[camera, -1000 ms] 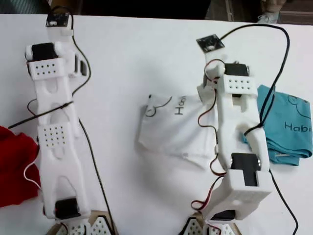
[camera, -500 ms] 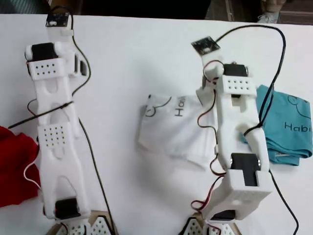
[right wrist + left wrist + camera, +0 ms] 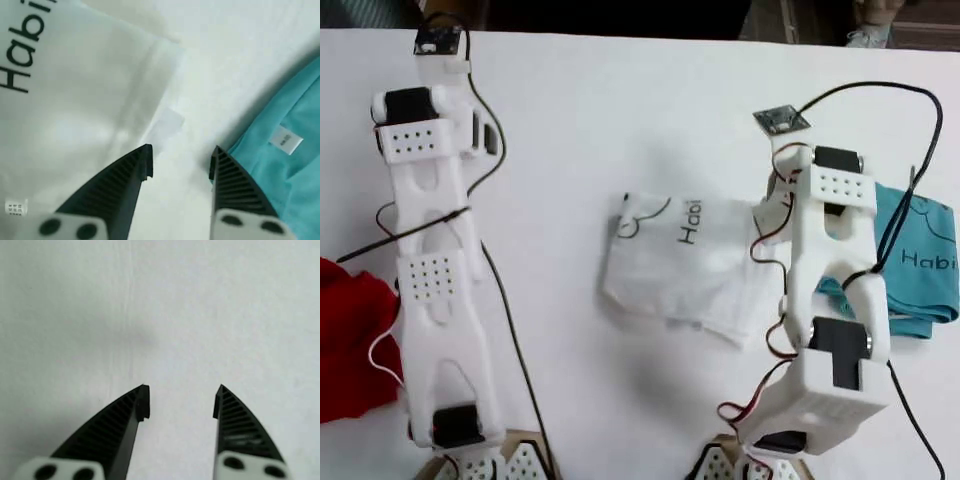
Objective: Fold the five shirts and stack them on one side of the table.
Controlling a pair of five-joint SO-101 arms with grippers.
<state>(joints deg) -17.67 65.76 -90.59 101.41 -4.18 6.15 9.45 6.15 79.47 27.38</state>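
The folded white cloth shirt (image 3: 685, 265) lay mid-table, its edge under the right gripper (image 3: 180, 160), whose jaws stood apart and empty, just beside the folded teal shirt (image 3: 920, 260). The left gripper (image 3: 180, 400) gaped over the white table (image 3: 620, 100).

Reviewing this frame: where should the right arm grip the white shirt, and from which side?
Probably the folded edge of the white shirt nearest the teal shirt, from above on that side. That edge lies flat beside a strip of bare table, giving a finger room, and the open right gripper hangs right there.
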